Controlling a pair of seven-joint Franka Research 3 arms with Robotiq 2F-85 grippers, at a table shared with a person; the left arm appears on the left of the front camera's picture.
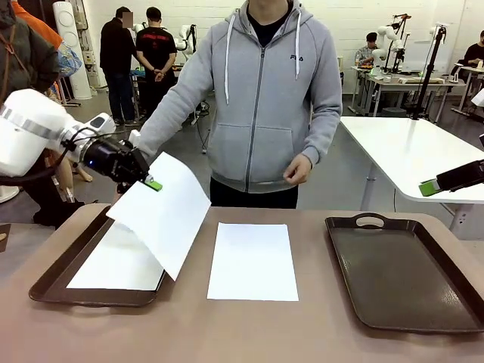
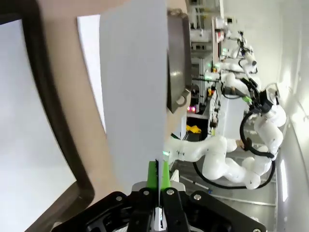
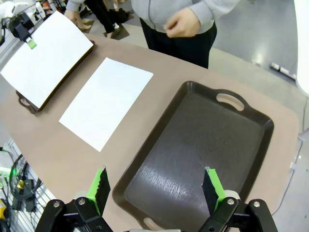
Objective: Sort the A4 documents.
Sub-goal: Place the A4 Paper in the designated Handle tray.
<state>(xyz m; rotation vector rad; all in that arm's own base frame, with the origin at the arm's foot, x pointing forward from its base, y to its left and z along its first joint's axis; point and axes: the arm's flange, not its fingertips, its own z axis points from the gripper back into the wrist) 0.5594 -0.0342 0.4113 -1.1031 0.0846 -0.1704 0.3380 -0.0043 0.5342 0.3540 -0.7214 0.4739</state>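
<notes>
Front view: left gripper [image 1: 151,183] clamped one A4 document [image 1: 162,219] over a trayed sheet [image 1: 113,266] — a third sheet [image 1: 252,261] lay to that gripper's right, unsorted; right gripper [image 3: 157,182] gaped wide, empty.

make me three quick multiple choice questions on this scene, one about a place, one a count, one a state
1. Where does the loose sheet lie?
A. on the table, between the two trays
B. in the person's hand
C. on the floor

2. How many white sheets show?
A. one
B. three
C. five

3. The left gripper is
A. open and empty
B. shut on a tray handle
C. shut on a sheet

Answers:
1 A: it lies flat between the left tray and the right tray.
2 B: the tray sheet in the left tray, the held sheet and the loose sheet.
3 C: its fingers pinch the held sheet's edge.
</notes>
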